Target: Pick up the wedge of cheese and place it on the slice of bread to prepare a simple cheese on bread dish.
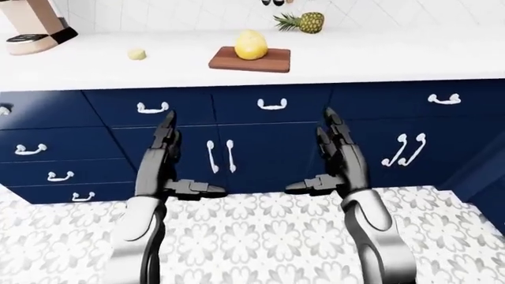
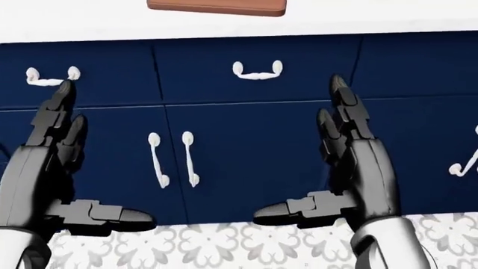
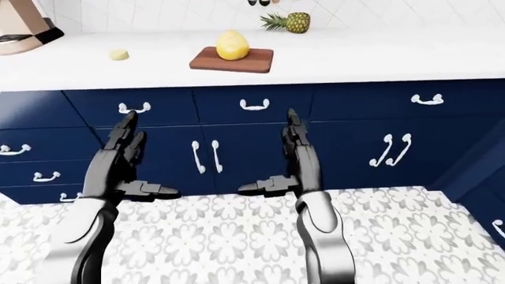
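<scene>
On the white counter (image 1: 379, 59) lies a brown cutting board (image 1: 268, 61) with a rounded yellow piece (image 1: 251, 45) on it. Whether that piece is the bread or the cheese I cannot tell. A small pale yellow lump (image 1: 137, 54) sits on the counter to the board's left. My left hand (image 1: 196, 153) and right hand (image 1: 308, 150) are both raised before the navy cabinet doors, well below the counter. Each is open, fingers pointing up and thumb turned inward, holding nothing. The head view shows only the board's edge (image 2: 217, 8) at the top.
A coffee machine (image 1: 35, 26) stands at the counter's top left and a pineapple (image 1: 304, 22) at the top. Navy drawers and doors with white handles (image 1: 220, 156) fill the middle. Patterned floor tile (image 1: 253, 236) lies below. Another navy cabinet (image 1: 485, 171) juts in at the right.
</scene>
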Controlling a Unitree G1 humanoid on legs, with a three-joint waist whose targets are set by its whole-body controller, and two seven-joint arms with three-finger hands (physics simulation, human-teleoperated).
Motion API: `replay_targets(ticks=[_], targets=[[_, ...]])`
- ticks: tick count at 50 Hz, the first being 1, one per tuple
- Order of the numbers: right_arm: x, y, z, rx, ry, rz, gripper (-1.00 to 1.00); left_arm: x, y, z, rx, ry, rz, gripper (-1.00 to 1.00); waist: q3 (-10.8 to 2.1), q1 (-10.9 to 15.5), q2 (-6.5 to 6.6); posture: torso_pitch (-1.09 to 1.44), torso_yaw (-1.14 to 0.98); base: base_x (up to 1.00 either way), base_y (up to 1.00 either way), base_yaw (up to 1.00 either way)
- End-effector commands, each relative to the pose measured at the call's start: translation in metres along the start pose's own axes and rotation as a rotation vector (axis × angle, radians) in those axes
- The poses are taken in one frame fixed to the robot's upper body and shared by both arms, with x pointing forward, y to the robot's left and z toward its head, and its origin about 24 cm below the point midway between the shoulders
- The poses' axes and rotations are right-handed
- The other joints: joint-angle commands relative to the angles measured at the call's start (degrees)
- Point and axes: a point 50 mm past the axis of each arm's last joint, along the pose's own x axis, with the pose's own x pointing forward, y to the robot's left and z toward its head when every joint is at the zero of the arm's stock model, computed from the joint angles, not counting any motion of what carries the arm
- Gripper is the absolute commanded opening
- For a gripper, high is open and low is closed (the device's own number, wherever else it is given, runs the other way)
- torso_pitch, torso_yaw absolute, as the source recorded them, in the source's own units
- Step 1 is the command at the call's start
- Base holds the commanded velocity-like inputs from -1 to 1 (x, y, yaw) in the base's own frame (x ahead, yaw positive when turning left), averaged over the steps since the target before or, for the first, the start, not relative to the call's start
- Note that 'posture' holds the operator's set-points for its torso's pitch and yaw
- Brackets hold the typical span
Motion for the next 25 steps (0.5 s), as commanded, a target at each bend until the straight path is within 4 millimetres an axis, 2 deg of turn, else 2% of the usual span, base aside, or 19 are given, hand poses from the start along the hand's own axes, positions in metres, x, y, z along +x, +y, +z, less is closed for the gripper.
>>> replay_targets(ticks=[1,2,3,5,6,8,9,11,12,13,14,15,16,19,25], targets=[[0.000,0.001,0.007,0.008,-0.061,0.011,1.00,0.001,-0.003,0.014,0.005,-0.088,-0.007,1.00,-1.46,-0.21,-1.31,0.00,0.00,0.00,0.52,0.00],[0.000,0.000,0.007,0.006,-0.059,0.011,1.00,0.002,-0.003,0.014,0.006,-0.087,-0.010,1.00,-0.89,-0.88,1.03,0.00,0.00,0.00,0.52,0.00],[0.000,0.000,0.009,0.008,-0.060,0.012,1.00,0.002,-0.003,0.014,0.007,-0.086,-0.011,1.00,-1.28,-0.23,-0.29,0.00,0.00,0.00,0.52,0.00],[0.000,0.000,0.011,0.008,-0.066,0.015,1.00,0.002,-0.003,0.015,0.007,-0.088,-0.009,1.00,-2.15,-0.27,-0.67,0.00,0.00,0.00,0.52,0.00],[0.000,0.000,0.010,0.005,-0.066,0.017,1.00,0.002,-0.004,0.016,0.005,-0.089,-0.010,1.00,-2.25,-0.12,-0.37,0.00,0.00,0.00,0.52,0.00],[0.000,0.001,0.010,0.003,-0.066,0.018,1.00,0.003,-0.004,0.016,0.006,-0.089,-0.013,1.00,-1.33,-0.25,1.11,0.00,0.00,0.00,0.61,0.00],[0.000,0.001,0.011,0.005,-0.066,0.018,1.00,0.003,-0.004,0.017,0.006,-0.089,-0.014,1.00,-0.82,-0.27,1.40,0.00,0.00,0.00,0.66,0.00],[0.001,0.001,0.011,0.011,-0.065,0.020,1.00,0.004,-0.004,0.018,0.007,-0.091,-0.015,1.00,-0.99,-0.32,3.33,0.00,0.00,0.00,0.67,0.00],[0.001,0.001,0.011,0.011,-0.065,0.022,1.00,0.005,-0.004,0.018,0.007,-0.092,-0.015,1.00,-1.37,-0.32,5.06,0.00,0.00,0.00,0.66,0.00],[0.000,0.002,0.011,0.012,-0.064,0.023,1.00,0.004,-0.004,0.018,0.007,-0.092,-0.015,1.00,-2.17,-0.23,8.04,0.00,0.00,0.00,0.66,0.00],[0.000,0.002,0.011,0.013,-0.065,0.029,1.00,0.004,-0.004,0.017,0.007,-0.091,-0.015,1.00,-2.97,-0.32,8.48,0.00,0.00,0.00,0.66,0.00],[-0.001,0.003,0.010,0.013,-0.062,0.035,1.00,0.004,-0.004,0.017,0.006,-0.090,-0.015,1.00,-1.33,0.38,6.83,0.00,0.00,0.00,0.48,0.00],[0.000,0.002,0.008,0.010,-0.059,0.029,1.00,0.004,-0.005,0.016,0.005,-0.089,-0.015,1.00,-0.84,0.12,7.19,0.00,0.00,0.00,0.43,0.00],[-0.002,0.003,0.004,0.010,-0.050,0.046,1.00,0.004,-0.005,0.014,0.004,-0.091,-0.016,1.00,-1.33,0.37,5.66,0.00,0.00,0.00,0.43,0.00],[-0.003,0.003,0.002,0.005,-0.045,0.043,1.00,0.001,-0.005,0.015,-0.001,-0.097,-0.012,1.00,-0.70,0.23,3.18,0.00,0.00,0.00,0.43,0.00]])
